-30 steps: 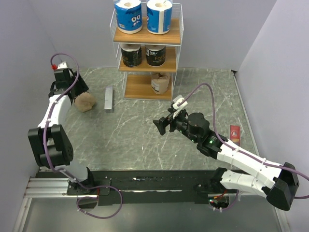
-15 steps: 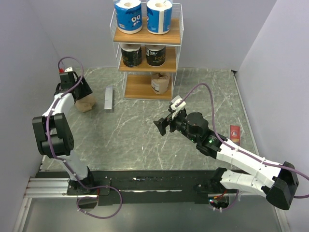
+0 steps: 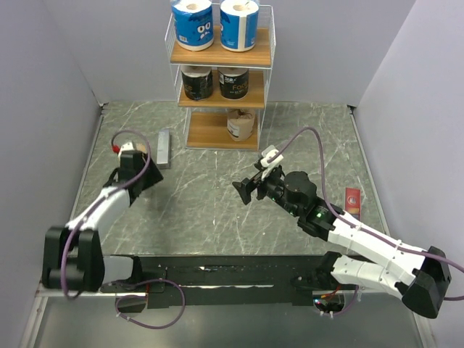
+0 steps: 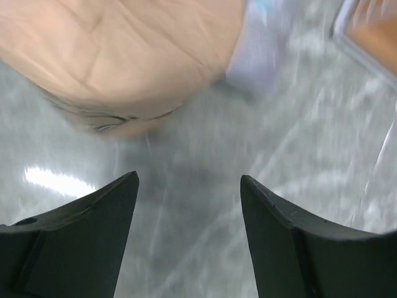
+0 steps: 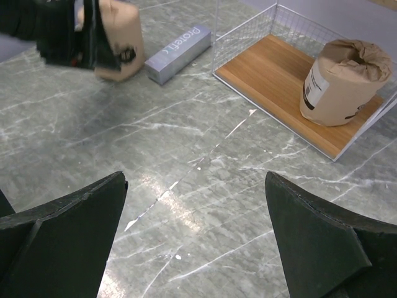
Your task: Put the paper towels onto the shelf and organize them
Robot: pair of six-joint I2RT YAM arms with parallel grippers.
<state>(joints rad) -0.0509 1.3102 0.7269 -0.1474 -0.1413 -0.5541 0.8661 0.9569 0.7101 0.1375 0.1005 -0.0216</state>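
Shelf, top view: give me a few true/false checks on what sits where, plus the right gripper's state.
1. The top tier of the shelf holds two blue-and-white rolls. True.
2. The middle tier holds only one black roll. False: two black rolls stand side by side there.
3. A tan roll stands on the right part of the bottom board. True.
4. The grey bar lies on the bottom board. False: the grey bar lies on the table, left of the shelf.
5. The right gripper is shut on a roll. False: the right gripper is open and holds nothing.
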